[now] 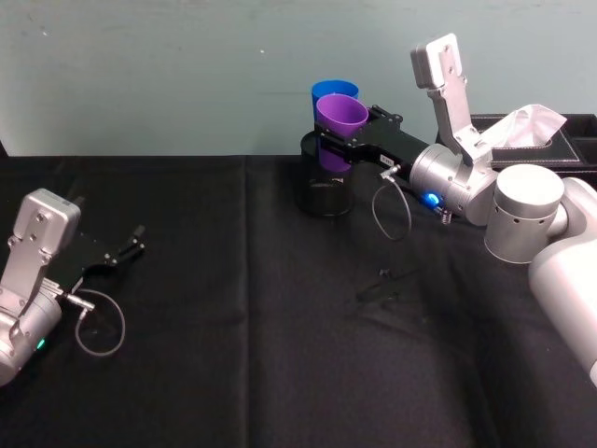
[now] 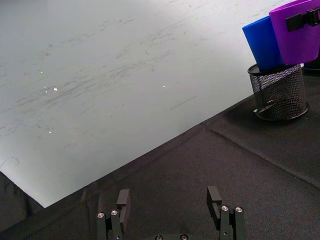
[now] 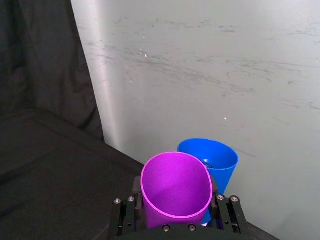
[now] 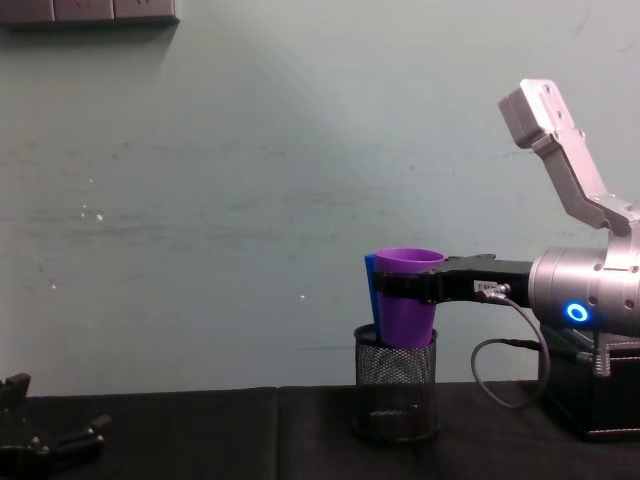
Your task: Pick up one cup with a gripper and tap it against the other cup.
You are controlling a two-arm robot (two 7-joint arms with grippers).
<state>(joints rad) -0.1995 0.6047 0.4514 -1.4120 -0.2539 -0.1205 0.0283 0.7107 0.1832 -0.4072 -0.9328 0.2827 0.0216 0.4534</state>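
My right gripper (image 1: 340,133) is shut on the purple cup (image 1: 340,117), holding it upright in the air over the black mesh pen pot (image 1: 326,191). The blue cup (image 1: 334,91) stands in that pot just behind the purple one, leaning a little. In the left wrist view the purple cup (image 2: 297,30) sits right beside the blue cup (image 2: 262,42); I cannot tell if they touch. The right wrist view looks down into the purple cup (image 3: 175,192), with the blue cup (image 3: 210,155) beyond it. My left gripper (image 1: 131,245) rests open and holding nothing at the table's left.
A black tissue box (image 1: 536,131) stands at the back right beside the right arm. My right gripper's shadow (image 1: 382,285) lies on the black cloth in front of the pot. A pale wall runs close behind the cups.
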